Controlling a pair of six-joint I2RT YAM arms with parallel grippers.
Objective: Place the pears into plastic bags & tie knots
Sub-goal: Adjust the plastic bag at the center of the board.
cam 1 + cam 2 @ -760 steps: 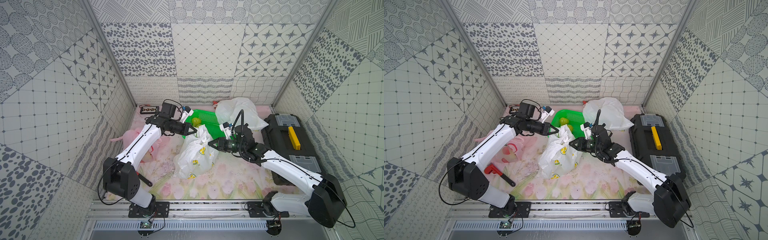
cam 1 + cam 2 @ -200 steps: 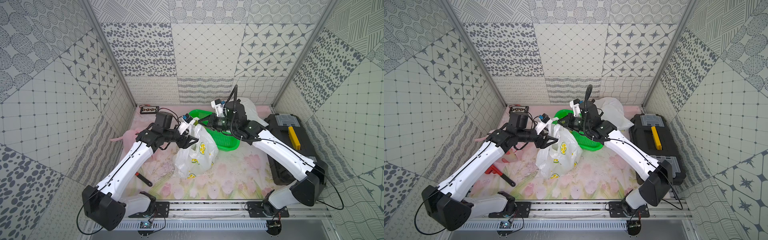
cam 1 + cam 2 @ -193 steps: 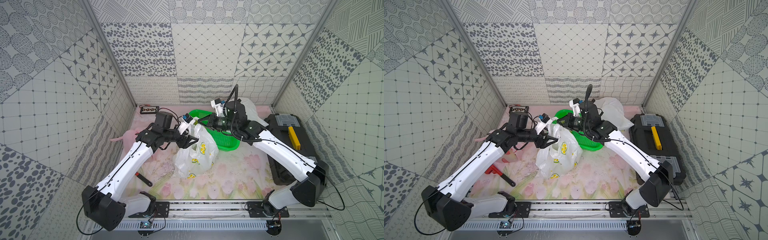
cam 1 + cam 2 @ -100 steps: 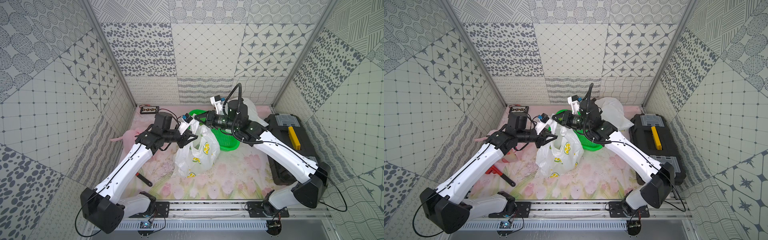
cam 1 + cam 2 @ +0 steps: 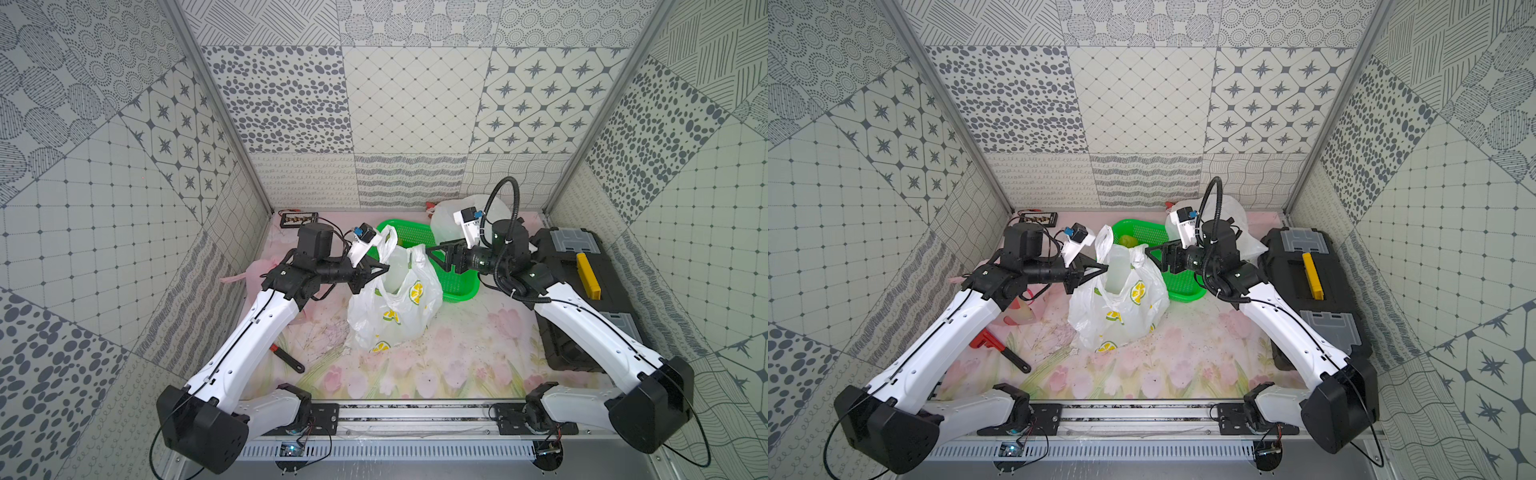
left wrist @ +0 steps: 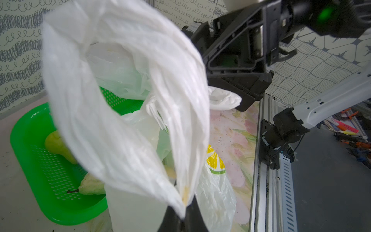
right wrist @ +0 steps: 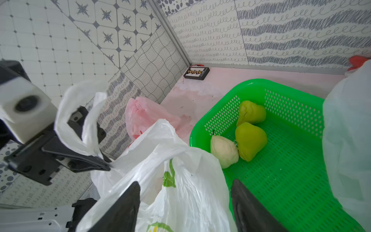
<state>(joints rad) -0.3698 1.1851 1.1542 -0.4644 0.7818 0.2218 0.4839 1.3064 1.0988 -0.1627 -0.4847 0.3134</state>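
Left jaws clenched on one handle of the lemon bag (image 5: 395, 307), right jaws released beside the other. Bag stands on the bench (image 5: 465, 357), bulging but unknotted, and three pears (image 7: 251, 140) sit in the green basket (image 7: 291, 180), so roughly partway I'd say.

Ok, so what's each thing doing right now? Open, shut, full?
lemon bag: open, untied, one handle pinched.
left gripper: shut on the lemon bag handle.
right gripper: open, gripping nothing.
green basket: three pears inside.
pink bag: lying crumpled.
toolbox: lid closed.
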